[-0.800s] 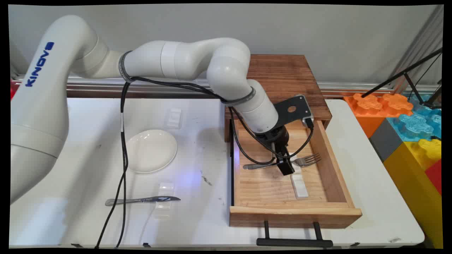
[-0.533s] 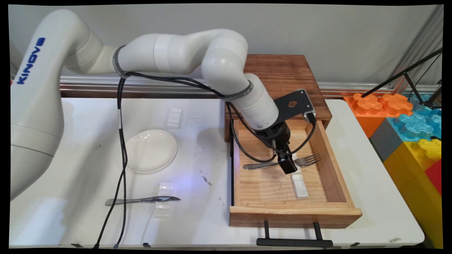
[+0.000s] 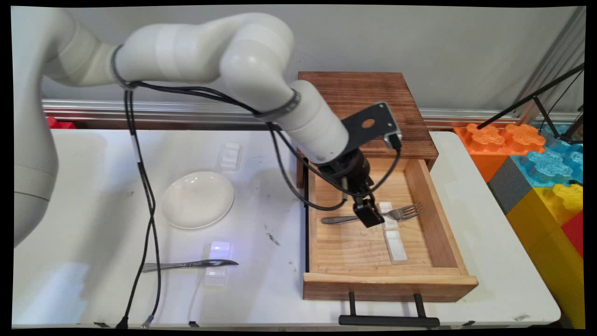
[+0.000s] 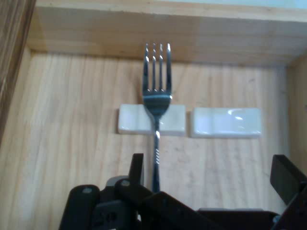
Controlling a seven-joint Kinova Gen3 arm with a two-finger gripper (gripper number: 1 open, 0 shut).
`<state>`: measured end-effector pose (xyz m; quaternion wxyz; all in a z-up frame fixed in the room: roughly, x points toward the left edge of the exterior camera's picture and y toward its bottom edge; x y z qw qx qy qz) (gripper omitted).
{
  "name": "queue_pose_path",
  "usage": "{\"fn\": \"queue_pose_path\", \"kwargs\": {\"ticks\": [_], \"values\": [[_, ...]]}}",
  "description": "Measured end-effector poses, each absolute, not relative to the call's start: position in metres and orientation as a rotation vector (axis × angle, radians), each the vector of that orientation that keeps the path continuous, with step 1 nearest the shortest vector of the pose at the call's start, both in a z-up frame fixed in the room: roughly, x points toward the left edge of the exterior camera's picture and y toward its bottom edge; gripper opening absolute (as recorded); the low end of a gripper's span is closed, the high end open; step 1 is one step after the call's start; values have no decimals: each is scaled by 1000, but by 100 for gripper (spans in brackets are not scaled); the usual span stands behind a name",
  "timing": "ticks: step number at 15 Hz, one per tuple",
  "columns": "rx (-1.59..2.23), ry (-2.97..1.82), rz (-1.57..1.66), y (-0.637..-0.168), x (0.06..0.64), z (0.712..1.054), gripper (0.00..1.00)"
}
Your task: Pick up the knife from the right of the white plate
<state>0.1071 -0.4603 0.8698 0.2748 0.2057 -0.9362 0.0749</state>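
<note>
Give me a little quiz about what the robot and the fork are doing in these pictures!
1. True or false: the fork lies in the open drawer.
2. Where is the knife? A in the drawer, B on the table, C under the table.
3. Fill in: the fingers of the gripper are ____ (open or shut).
Key: 1 true; 2 B; 3 open.
</note>
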Motion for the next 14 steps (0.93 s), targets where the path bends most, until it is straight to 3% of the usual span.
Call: {"fn": "queue_pose_path", "kwargs": {"ticks": [7,14], "values": [[552,-2486,175,-424,160,889,100],[570,-2463,135,-388,249,907,100]]}}
